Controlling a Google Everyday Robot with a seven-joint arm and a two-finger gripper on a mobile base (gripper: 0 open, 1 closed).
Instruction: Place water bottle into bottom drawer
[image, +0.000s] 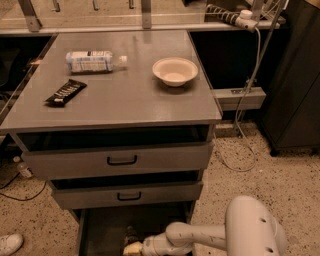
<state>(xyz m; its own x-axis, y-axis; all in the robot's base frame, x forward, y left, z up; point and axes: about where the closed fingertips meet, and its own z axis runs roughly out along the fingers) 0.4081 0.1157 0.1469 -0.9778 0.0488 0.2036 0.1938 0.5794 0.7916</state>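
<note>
The bottom drawer (100, 230) is pulled open under the two upper drawers, and its inside is dark. My arm reaches into it from the right, with the gripper (132, 248) low at the drawer's front, near the frame's bottom edge. A small dim, see-through shape just above the gripper (131, 234) looks like the water bottle, standing in the drawer. I cannot tell whether the gripper still touches it.
On the cabinet top (125, 100) lie a bottle with a large white-blue label (92, 61), a dark snack bar (66, 92) and a pale bowl (175, 71). Both upper drawers (120, 160) stand slightly open. Cables hang at the right. A shoe (9, 244) is at the lower left.
</note>
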